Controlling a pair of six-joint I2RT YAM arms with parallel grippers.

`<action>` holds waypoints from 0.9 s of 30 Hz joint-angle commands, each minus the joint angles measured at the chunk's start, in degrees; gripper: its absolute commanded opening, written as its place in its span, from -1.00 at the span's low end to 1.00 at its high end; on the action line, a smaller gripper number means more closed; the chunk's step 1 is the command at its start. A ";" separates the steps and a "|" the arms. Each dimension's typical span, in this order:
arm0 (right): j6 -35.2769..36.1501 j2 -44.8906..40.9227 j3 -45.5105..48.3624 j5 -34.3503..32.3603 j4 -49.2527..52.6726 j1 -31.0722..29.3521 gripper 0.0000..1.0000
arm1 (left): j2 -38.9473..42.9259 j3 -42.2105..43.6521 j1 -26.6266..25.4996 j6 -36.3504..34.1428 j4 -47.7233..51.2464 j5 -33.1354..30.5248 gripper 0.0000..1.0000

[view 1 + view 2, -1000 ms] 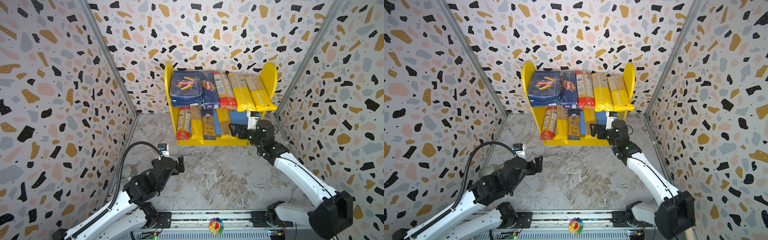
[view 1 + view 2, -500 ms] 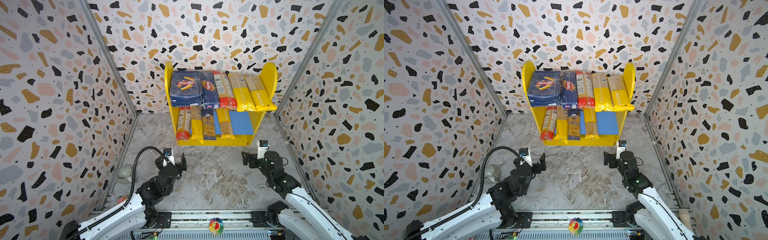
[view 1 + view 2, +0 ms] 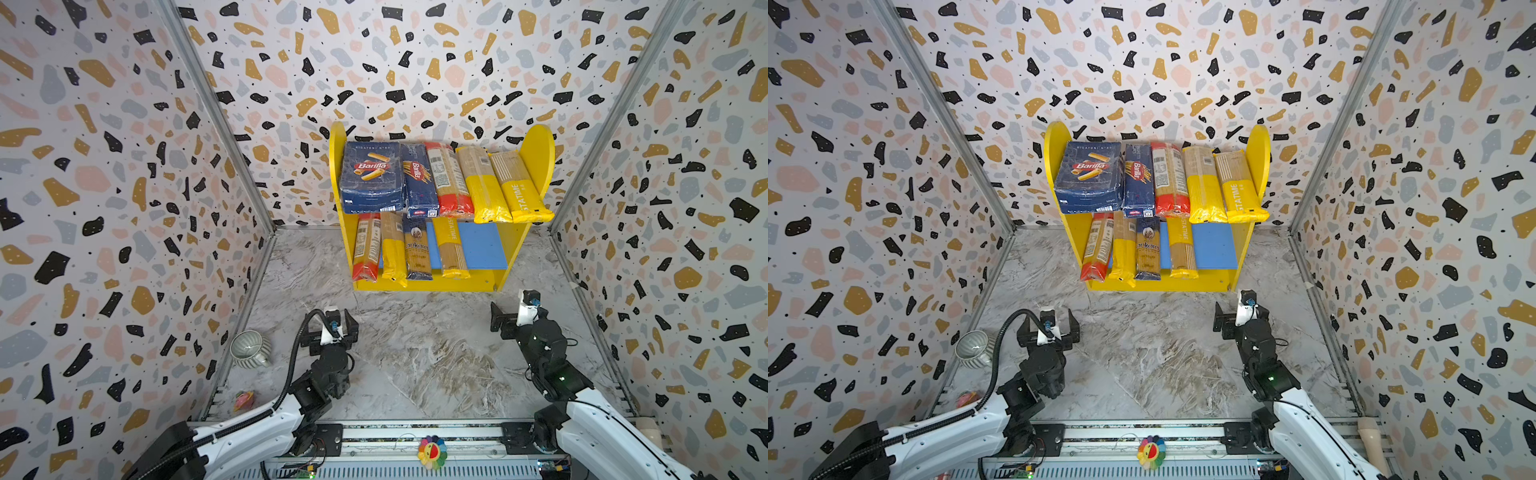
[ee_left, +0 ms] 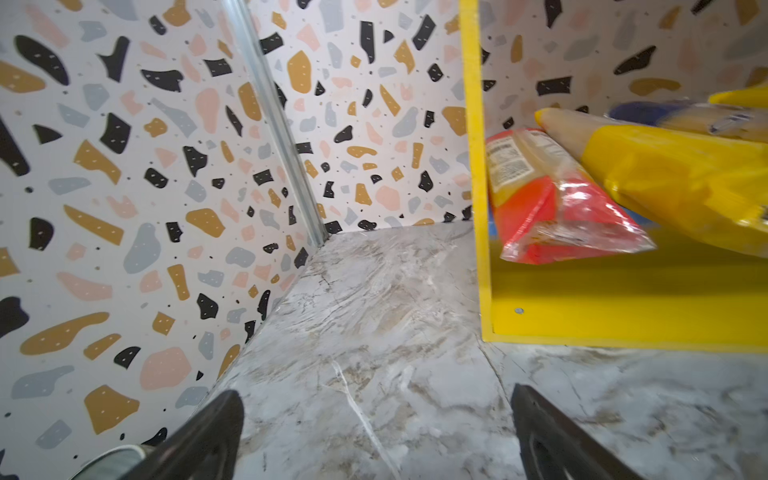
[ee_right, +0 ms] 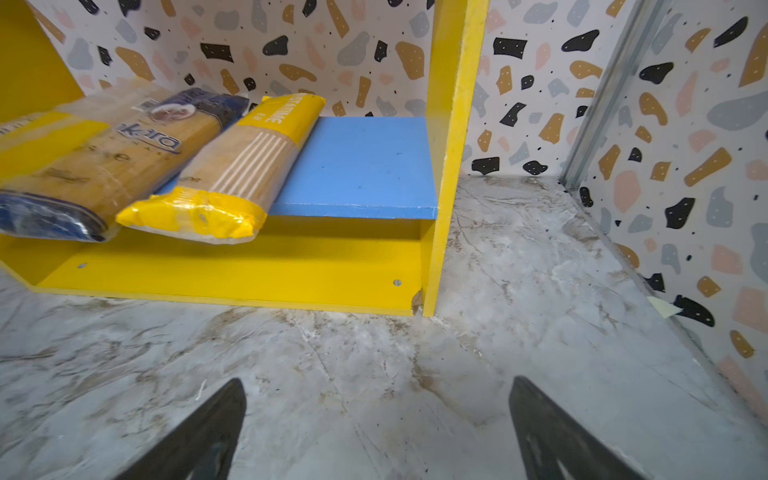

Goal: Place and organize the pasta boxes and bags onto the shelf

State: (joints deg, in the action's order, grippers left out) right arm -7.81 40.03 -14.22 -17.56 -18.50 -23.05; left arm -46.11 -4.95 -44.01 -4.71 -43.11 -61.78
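Left tool (image 3: 330, 330): stands with jaws spread wide, grips nothing, touches nothing. Hangs over the marbled grey tabletop (image 3: 415, 361), in front of the left corner of the small two-tier shelf with yellow round-topped side panels (image 3: 538, 153) and apart from it. Shows, in the left wrist view, black fingers (image 4: 199, 436) far apart with bare tabletop between.

Right tool (image 3: 515, 319): gapes just as wide and just as empty. Sits in front of the shelf's right corner, near its front edge yet clear of it.

Upper tier of the shelf, from left panel to right: carries the wide dark blue Barilla carton with the rigatoni picture (image 3: 372, 176), the narrow dark blue Barilla spaghetti carton (image 3: 419, 183), a clear spaghetti bag with red-orange ends (image 3: 446, 178), a clear bag with a yellow end (image 3: 482, 187) and a yellow-ended bag lettered "STATIME" (image 3: 517, 187), packed side by side.

Lower tier, against the left panel: holds a red-orange-ended bag (image 3: 365, 247), a yellow-ended bag (image 3: 392, 253), the dark blue "ankara" bag (image 3: 415, 253) and another yellow-ended bag (image 3: 451, 249). Lets their front ends overhang the blue lower board (image 3: 482, 245).
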 commanded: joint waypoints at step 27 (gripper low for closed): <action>8.10 43.02 9.24 6.77 -64.83 15.68 0.98 | -35.95 0.49 24.31 0.12 -42.49 14.22 0.99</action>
State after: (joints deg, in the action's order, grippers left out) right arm -0.95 76.82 -3.38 -13.50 -73.76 -8.36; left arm -82.76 -3.46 -21.10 -5.28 -82.61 -51.24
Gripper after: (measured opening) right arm 0.990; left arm 0.995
